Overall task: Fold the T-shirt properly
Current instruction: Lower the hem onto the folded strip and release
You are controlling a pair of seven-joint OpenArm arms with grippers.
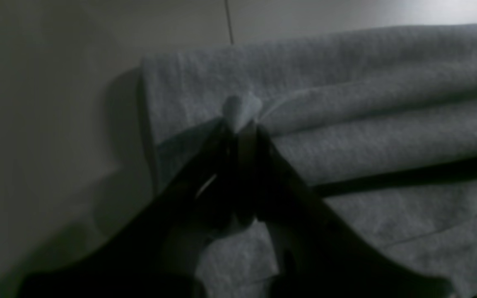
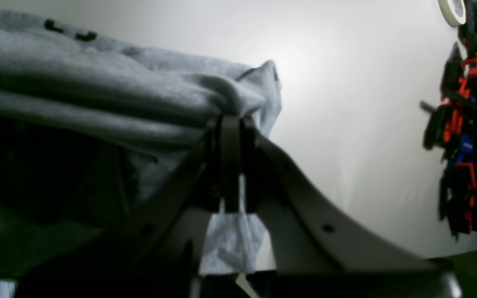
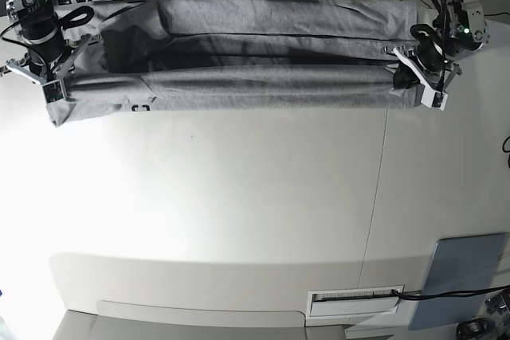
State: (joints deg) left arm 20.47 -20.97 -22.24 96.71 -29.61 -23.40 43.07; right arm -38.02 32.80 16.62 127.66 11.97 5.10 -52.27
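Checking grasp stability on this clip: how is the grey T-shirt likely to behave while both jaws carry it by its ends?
The T-shirt looks floppy: it bunches into soft rolls between the left gripper and right gripper, so its middle probably sags if they near each other. It seems light, since small pinches hold it. Some layers may slip free, as loose fabric hangs below the right gripper.

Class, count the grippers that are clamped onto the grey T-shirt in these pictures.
2. The left gripper pinches one end of the T-shirt, on the base view's right; the right gripper pinches the opposite end, jaws closed on fabric.

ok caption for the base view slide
Both grippers, left and right, pinch the grey T-shirt stretched above the table.
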